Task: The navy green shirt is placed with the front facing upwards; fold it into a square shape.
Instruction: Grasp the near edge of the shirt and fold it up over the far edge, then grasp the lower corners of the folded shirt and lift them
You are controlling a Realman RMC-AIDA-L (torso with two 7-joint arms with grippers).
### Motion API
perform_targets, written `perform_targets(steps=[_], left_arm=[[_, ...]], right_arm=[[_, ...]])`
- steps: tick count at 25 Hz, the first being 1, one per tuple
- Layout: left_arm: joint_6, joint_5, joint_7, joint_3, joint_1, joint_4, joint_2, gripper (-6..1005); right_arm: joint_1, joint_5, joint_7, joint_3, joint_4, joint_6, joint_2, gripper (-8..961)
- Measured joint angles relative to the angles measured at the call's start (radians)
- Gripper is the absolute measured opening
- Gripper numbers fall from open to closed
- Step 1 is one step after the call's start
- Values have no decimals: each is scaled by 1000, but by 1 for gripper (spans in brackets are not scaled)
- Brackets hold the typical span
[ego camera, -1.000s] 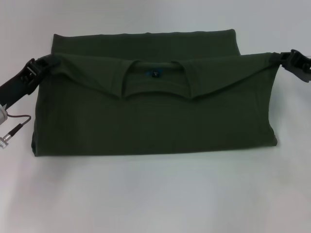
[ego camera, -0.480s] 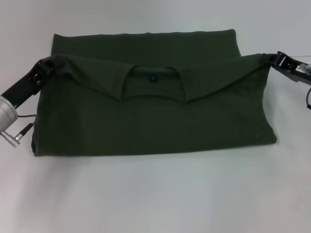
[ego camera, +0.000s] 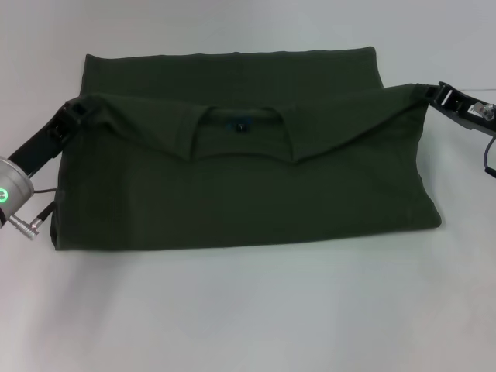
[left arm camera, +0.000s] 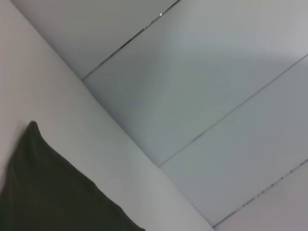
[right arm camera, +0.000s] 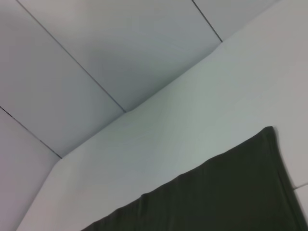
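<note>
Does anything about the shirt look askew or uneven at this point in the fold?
Yes: the navy green shirt sags at the collar between the left gripper and right gripper, and a back strip stays uncovered.

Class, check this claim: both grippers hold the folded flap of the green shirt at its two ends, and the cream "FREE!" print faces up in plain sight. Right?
Not quite. The left gripper and right gripper do hold the navy green shirt at both ends, but the head view shows no print, only plain green and the collar.

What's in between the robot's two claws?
The dark green cotton shirt stretches between the left gripper and right gripper, collar midway, in the head view.
</note>
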Motion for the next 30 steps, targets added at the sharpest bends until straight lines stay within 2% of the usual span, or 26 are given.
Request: perform_targets(steps=[8, 10, 13, 19, 22, 25, 27, 30], left_arm=[[-62, -68, 69, 3, -16, -49, -1, 124], [-62, -68, 80, 4, -19, -50, -1, 125], [-64, -68, 84, 5, -21, -54, 1, 347], [-76, -68, 81, 5, -12, -53, 5, 549], [-6, -60, 78, 17, 14, -31, 14, 614], [93, -47, 43, 94, 63, 23, 31, 680], [154, -5, -38, 164, 106, 92, 44, 723], [247, 124, -184, 212, 155, 210, 60, 767]], right_arm=[[1, 12, -15, -6, 16, 27, 0, 61], [-1, 12, -15, -6, 16, 27, 0, 136], [-4, 13, -15, -6, 16, 28, 0, 248], [-13, 13, -16, 1, 16, 18, -1, 486], [-32, 13, -12, 1, 13, -31, -14, 587], [-60, 12, -8, -4, 7, -128, -40, 679], [-83, 8, -7, -5, 6, -223, -67, 740], [-115, 0, 3, -15, 6, -345, -105, 825]])
